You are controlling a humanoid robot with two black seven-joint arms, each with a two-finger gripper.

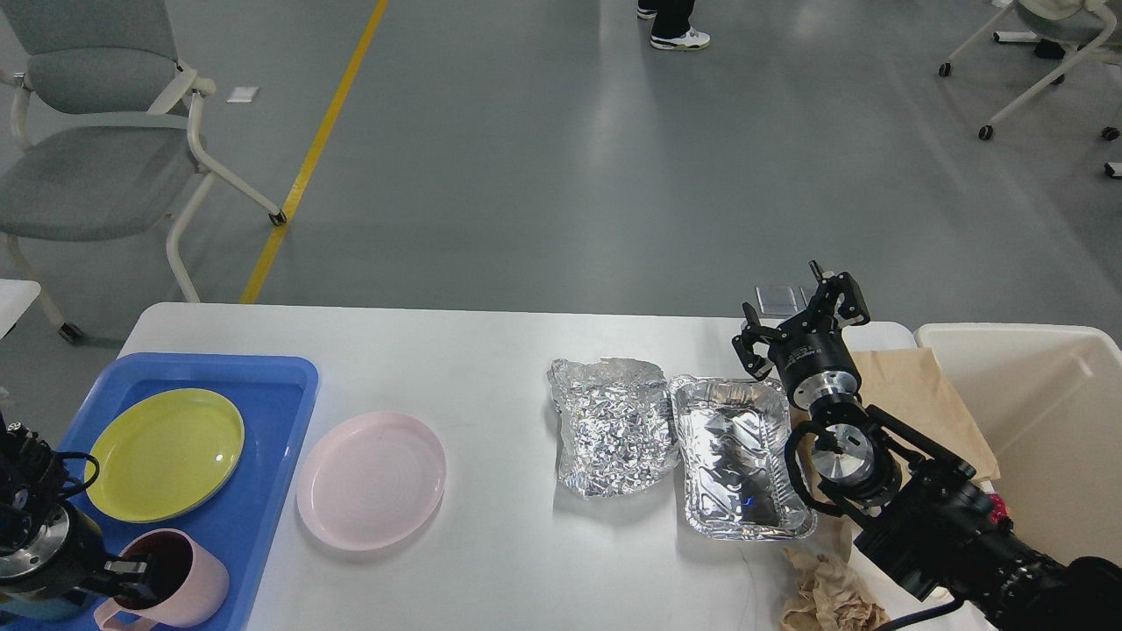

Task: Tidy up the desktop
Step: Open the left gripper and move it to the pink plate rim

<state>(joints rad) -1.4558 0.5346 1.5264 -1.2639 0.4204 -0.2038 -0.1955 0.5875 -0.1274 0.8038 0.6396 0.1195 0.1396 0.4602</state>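
While the white bench (pixel 491 350) fills the lower view, it carries two plates, one yellow plate (pixel 165 453) in the blue tray (pixel 263 386) and one pink plate (pixel 371 480) just beside it. One pink cup (pixel 175 583) stands in the tray, the left jaws (pixel 131 574) open at its rim. One foil sheet (pixel 614 425) touches one foil tray (pixel 741 456). The right jaws (pixel 802 320) hang spread wide, holding nothing, near the far edge. Bare surface lies mid-bench. One cream bin (pixel 1043 421) stands right.

Cluttered desktop (pixel 491 350), foil tray (pixel 741 456)
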